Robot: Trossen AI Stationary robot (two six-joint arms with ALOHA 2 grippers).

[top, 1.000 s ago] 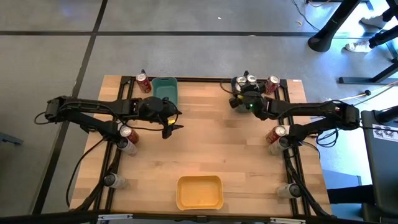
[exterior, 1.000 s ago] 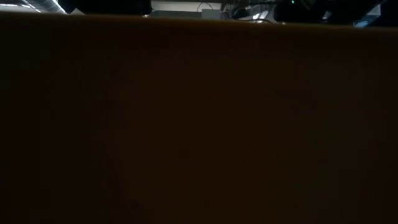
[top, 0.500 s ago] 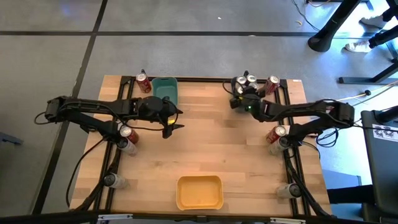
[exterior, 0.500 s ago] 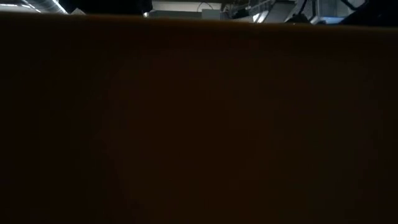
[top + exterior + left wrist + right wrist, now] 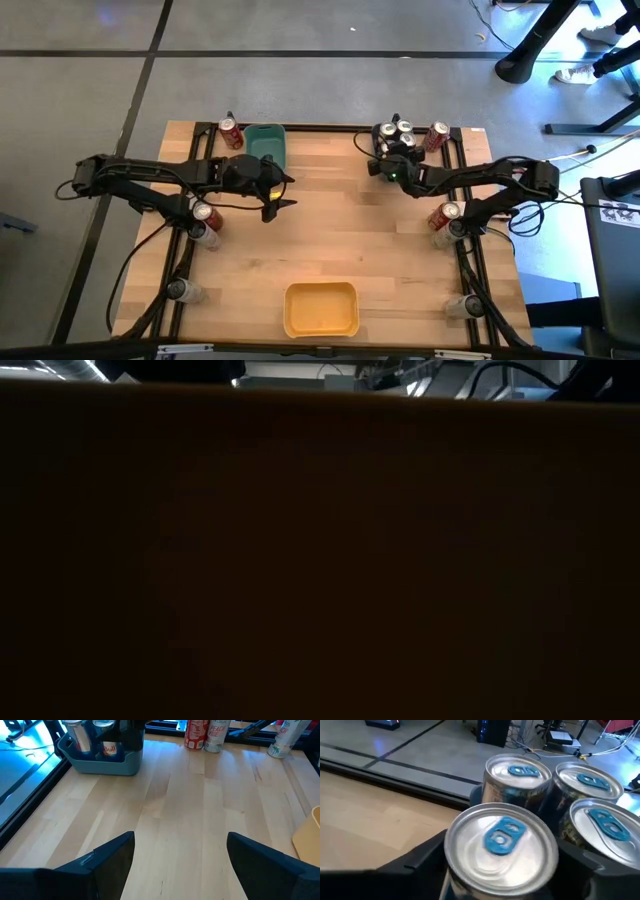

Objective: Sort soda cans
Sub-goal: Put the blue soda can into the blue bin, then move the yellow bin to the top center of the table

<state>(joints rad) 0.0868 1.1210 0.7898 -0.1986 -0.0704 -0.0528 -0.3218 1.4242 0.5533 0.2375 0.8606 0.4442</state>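
Note:
My right gripper [image 5: 383, 160] stands at the grey bin [image 5: 378, 140] by the far edge, opening around a silver-topped soda can [image 5: 500, 845]. Three more cans [image 5: 517, 772] stand upright in that bin behind it. My left gripper [image 5: 284, 192] hangs open over bare wood beside the teal bin [image 5: 266, 145], touching nothing. Red cans stand at the far edge [image 5: 232, 133] [image 5: 437, 137]. Other cans stand at the side rails [image 5: 205, 215] [image 5: 445, 215]. A dark wall fills the low view. My right gripper has the can between its two opening fingers [image 5: 420, 862], one on each side of the upper body just under the rim [image 5: 454, 879]. The fingers come from the table's right, slanting down. The can stays upright; its bottom is hidden.
The yellow bin [image 5: 320, 308] sits at the near edge, its corner showing in the left wrist view [image 5: 307, 840]. Further cans stand at the near corners [image 5: 180, 290] [image 5: 460, 305]. Black rails run along both sides. Bare wood lies in the table's middle [image 5: 340, 230].
My right arm has lowered its gripper at the grey bin and is opening it, with the can between its fingers.

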